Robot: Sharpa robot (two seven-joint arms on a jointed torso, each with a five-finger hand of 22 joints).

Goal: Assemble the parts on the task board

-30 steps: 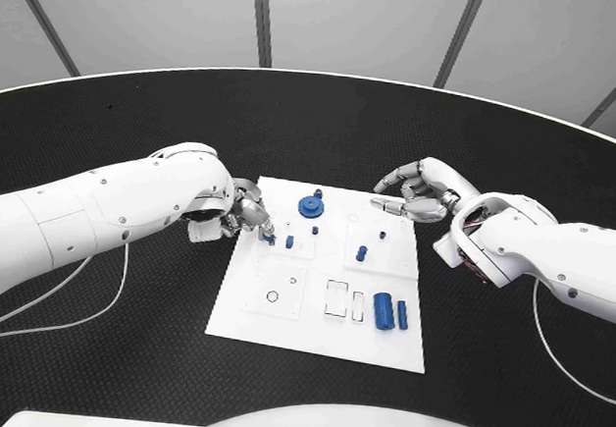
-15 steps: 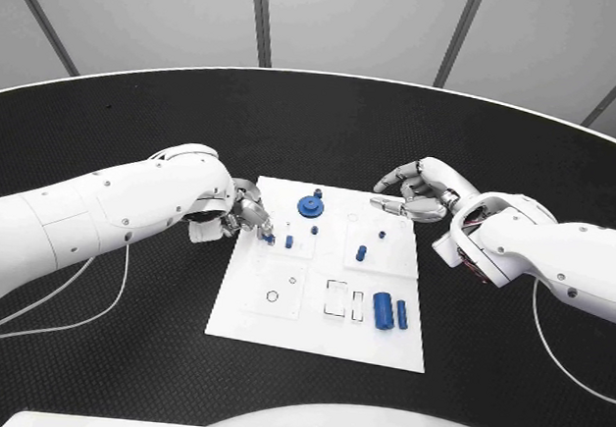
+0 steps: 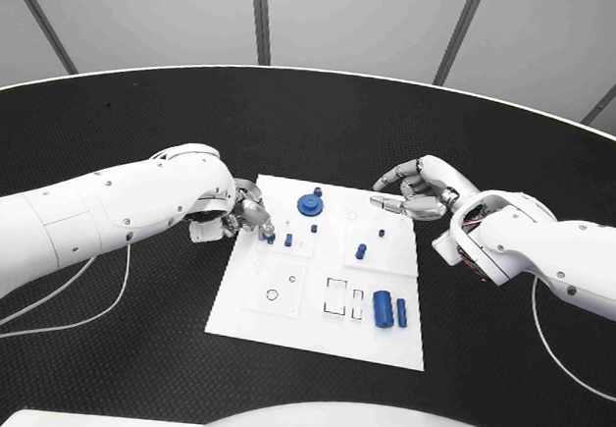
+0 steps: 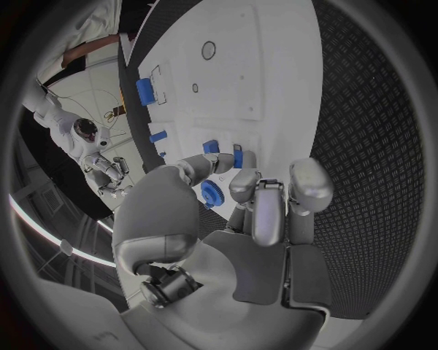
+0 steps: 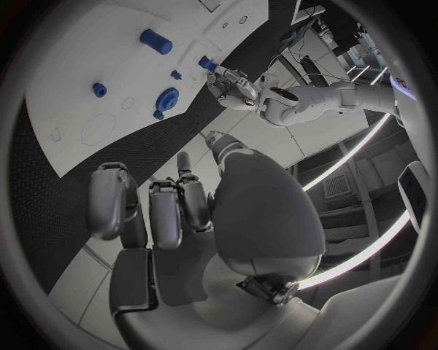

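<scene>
White rectangular task board (image 3: 317, 334) lies flat in the middle of the black textured table (image 3: 126, 378), with small blue plastic parts on it: a round blue gear-like disc with a peg (image 3: 311, 205) near its far edge, two short blue pegs (image 3: 289, 240) and (image 3: 360, 251) standing mid-board, and a thick blue cylinder (image 3: 382, 307) lying beside a thinner blue rod (image 3: 402, 314) toward the near right. The silver left hand (image 3: 237, 217) sits at the board's left edge, its fingertips (image 4: 215, 162) pinching a small blue piece (image 3: 268, 236) just over the plate. The silver right hand (image 3: 412, 196) hovers past the board's far right corner, fingers curled inward, with nothing visible in them.
</scene>
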